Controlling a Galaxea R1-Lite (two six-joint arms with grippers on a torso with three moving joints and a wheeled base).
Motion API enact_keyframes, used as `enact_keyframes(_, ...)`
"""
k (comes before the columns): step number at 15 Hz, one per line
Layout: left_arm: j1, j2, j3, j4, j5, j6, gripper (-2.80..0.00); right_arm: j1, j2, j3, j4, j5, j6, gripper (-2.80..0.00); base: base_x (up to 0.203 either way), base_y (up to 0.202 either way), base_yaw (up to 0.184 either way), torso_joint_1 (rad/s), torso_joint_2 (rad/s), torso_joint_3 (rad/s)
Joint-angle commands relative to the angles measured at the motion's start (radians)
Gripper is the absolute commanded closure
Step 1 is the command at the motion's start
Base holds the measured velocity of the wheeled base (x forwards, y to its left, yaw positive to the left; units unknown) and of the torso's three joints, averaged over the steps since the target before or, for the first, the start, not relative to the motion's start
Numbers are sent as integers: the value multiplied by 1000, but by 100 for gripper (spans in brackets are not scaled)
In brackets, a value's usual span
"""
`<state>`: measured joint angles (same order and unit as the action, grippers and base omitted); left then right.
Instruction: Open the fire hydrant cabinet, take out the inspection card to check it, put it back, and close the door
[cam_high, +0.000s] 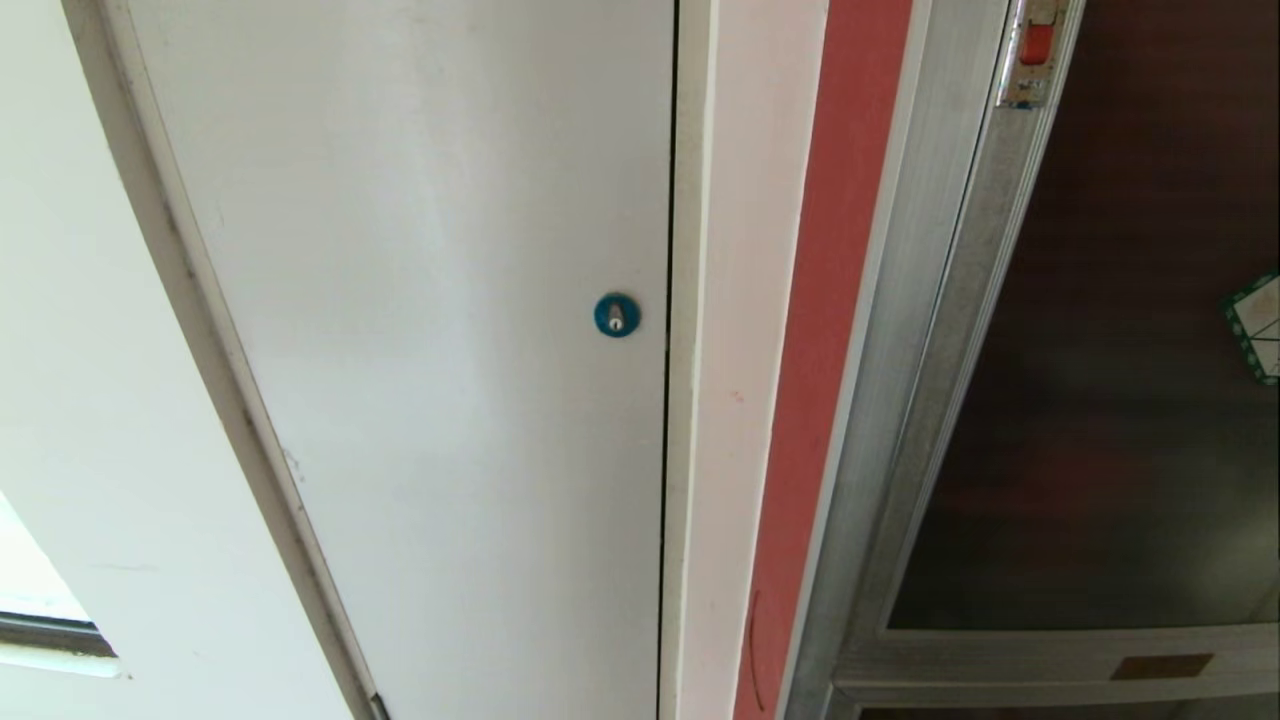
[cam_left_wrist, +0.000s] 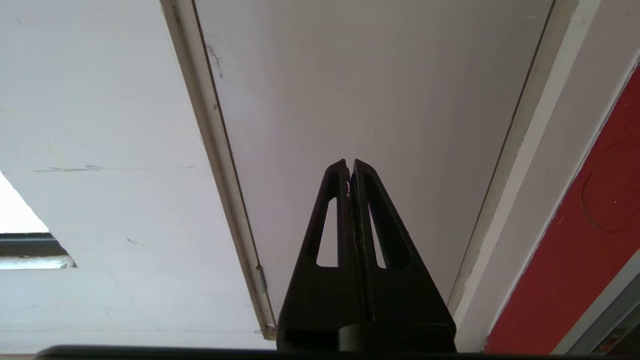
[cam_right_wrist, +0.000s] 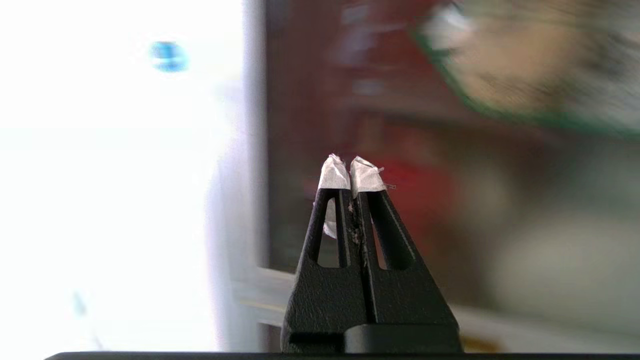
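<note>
Door (cam_high: 1110, 380) is closed; its red latch (cam_high: 1037, 42) sits on the frame edge. Right gripper (cam_right_wrist: 350, 172), fingers pressed together and empty, faces the glass; the latch is not discernible in its view. Left gripper (cam_left_wrist: 350, 167), fingers pressed together, faces the white door (cam_left_wrist: 370, 100), farther off.

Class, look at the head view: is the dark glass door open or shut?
Shut. The door lies flush in its silver frame, red latch at its edge; no gap shows.

White wall (cam_high: 80, 350), plain white door (cam_high: 420, 300) with blue lock (cam_high: 616, 315)
</note>
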<state>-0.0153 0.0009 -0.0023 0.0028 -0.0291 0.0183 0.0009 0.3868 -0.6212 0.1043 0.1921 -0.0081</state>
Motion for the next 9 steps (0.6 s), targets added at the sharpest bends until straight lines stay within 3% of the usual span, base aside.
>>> enact_keyframes(1,0,1,1,0,0,0,0,1,231,-121,5,181,-2,0,0,0,0,0,0,0)
enact_keyframes(2,0,1,1,0,0,0,0,1,303,-181,6,265,-3,0,0,0,0,0,0,0)
enact_keyframes(4,0,1,1,0,0,0,0,13,447,-302,8,350,-3,0,0,0,0,0,0,0)
enact_keyframes(7,0,1,1,0,0,0,0,120,650,-479,9,377,0,0,0,0,0,0,0,0)
enact_keyframes(9,0,1,-1,0,0,0,0,231,767,-600,9,345,0,0,0,0,0,0,0,0)
